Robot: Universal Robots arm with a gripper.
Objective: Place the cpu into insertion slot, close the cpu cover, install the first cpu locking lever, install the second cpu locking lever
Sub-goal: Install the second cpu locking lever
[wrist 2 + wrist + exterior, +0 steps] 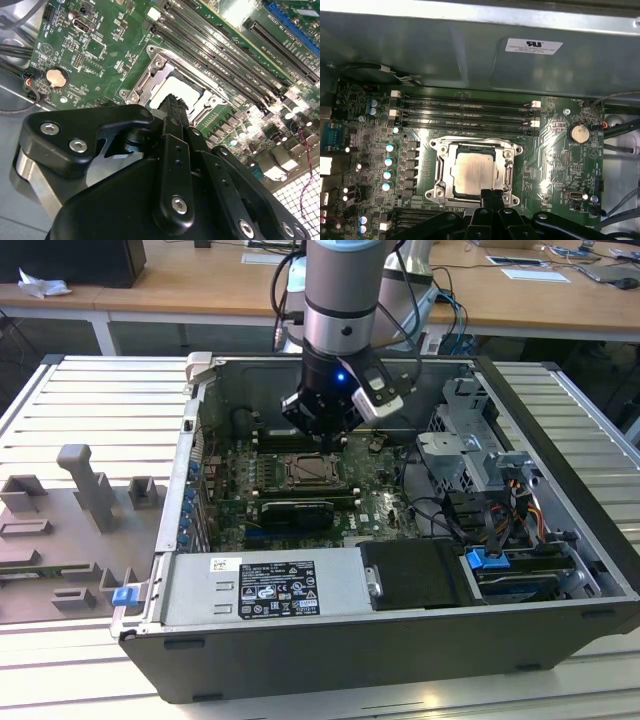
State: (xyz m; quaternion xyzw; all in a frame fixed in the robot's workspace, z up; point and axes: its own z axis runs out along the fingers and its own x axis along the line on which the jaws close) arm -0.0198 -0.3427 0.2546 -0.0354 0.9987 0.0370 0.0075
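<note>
The cpu (473, 172), a pale silver square, lies flat in the insertion slot (438, 170) on the green board. The cpu cover (470, 146), a thin silver frame, sits flat around it, with the chip showing through its window. My gripper (492, 193) is shut, its two black fingertips pressed together with nothing visible between them. They stand at the socket frame's edge, just beside the cpu. In the second wrist view the gripper (172, 102) points down at the cpu (182, 89). In the exterior view the gripper (325, 438) hangs just behind the insertion slot (308, 472). I can make out the locking levers.
Long black memory slots (465, 114) run beside the socket, and a coin battery (578, 133) sits on the board. A black graphics card (292, 510), the power supply (262, 585), a drive cage (470, 445) and cables (500, 510) crowd the case. A grey fixture plate (70, 530) lies outside it.
</note>
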